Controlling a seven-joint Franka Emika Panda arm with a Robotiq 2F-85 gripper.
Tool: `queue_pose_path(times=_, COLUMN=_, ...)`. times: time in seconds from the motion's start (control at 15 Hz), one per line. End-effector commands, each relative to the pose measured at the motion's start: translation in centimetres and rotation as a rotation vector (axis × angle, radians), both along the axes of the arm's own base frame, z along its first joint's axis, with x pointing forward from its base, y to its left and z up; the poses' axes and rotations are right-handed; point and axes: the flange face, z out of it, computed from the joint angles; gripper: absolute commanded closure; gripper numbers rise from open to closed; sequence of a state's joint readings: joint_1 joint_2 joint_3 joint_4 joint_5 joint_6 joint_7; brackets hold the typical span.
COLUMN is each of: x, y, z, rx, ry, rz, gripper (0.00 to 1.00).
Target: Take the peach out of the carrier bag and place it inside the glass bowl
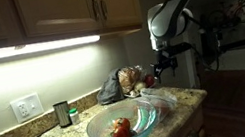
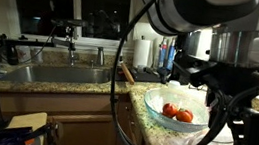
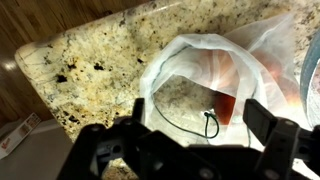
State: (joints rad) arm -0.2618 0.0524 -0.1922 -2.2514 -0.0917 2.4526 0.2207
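The white carrier bag (image 3: 185, 65) lies open on the granite counter. An orange-red shape (image 3: 228, 98), likely the peach, shows inside it by the right wall. My gripper (image 3: 200, 122) is open and empty above the bag's mouth, one finger on each side of the opening. In an exterior view the gripper (image 1: 166, 67) hangs above the bag (image 1: 125, 81). The glass bowl (image 1: 95, 130) stands in front of the bag and holds two red fruits (image 1: 121, 130). The bowl (image 2: 156, 98) and the fruits (image 2: 177, 113) also show in both exterior views.
A thin dark cord loop (image 3: 208, 125) lies inside the bag. A small jar (image 1: 63, 114) and a wall outlet (image 1: 26, 107) stand at the back. A sink (image 2: 54, 73) with a faucet (image 2: 70, 36) is beyond the bowl. The counter edge (image 3: 40, 95) is close to the bag.
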Motion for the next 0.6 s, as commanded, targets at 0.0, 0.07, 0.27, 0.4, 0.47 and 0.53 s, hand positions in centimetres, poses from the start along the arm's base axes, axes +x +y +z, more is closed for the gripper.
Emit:
queue_pose_path(times=0.0, x=1.66, y=-1.00, z=0.13, rx=0.021, ry=-0.031, rz=-0.030, gripper=0.00)
queue_pose_path(times=0.07, x=2.09, y=-1.10, z=0.23, rx=0.028, ry=-0.038, rz=-0.036, gripper=0.00)
queue_pose_path(times=0.27, x=2.12, y=-0.85, z=0.16, rx=0.030, ry=-0.030, rz=-0.040, gripper=0.00)
queue_pose_path(times=0.4, x=2.50, y=-0.95, z=0.32, rx=0.035, ry=-0.038, rz=-0.045, gripper=0.00)
queue_pose_path(times=0.47, x=2.54, y=-0.97, z=0.40, rx=0.035, ry=-0.040, rz=-0.046, gripper=0.00)
queue_pose_path(times=0.53, x=2.56, y=-0.97, z=0.42, rx=0.035, ry=-0.040, rz=-0.046, gripper=0.00)
